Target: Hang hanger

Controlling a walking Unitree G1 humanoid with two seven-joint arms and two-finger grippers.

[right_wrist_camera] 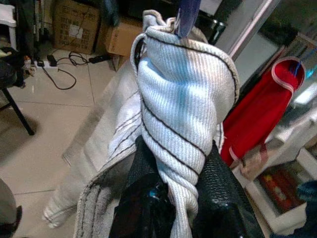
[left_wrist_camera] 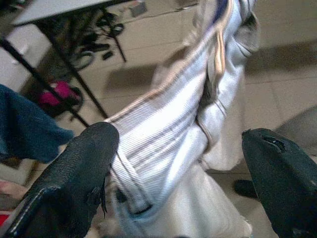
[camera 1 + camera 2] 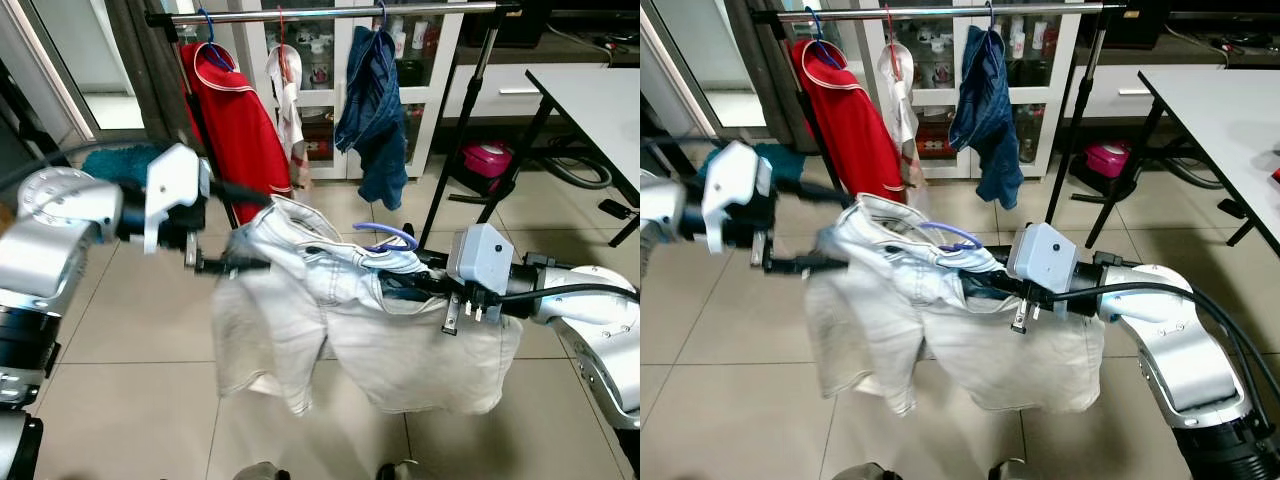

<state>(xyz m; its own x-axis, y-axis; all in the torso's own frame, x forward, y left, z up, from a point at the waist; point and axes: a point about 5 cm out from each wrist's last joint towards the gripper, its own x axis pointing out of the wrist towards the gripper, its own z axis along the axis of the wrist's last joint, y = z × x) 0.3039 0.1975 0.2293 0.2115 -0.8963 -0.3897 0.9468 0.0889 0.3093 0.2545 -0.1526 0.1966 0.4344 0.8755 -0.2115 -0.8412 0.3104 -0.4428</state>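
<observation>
A white garment [image 3: 330, 320] hangs on a purple-blue hanger, whose hook [image 3: 385, 235] curls up above the cloth. It is held out in front of me, high over the floor. My right gripper [image 1: 173, 163] is shut on the bunched top of the garment just under the hook [image 1: 185, 12]. My left gripper [image 3: 228, 265] is at the garment's left edge. Its two fingers [image 2: 79, 173] stand wide apart and open, with the cloth [image 2: 168, 129] between and beyond them. The clothes rail [image 3: 330, 14] runs across the far top of the scene.
On the rail hang a red garment [image 3: 235, 120], a white cloth [image 3: 287, 90] and blue jeans [image 3: 375, 110]. The rack's black legs [image 3: 455, 150] slant down to the tiled floor. A white table [image 3: 600, 100] stands at the right, and a cabinet is behind the rack.
</observation>
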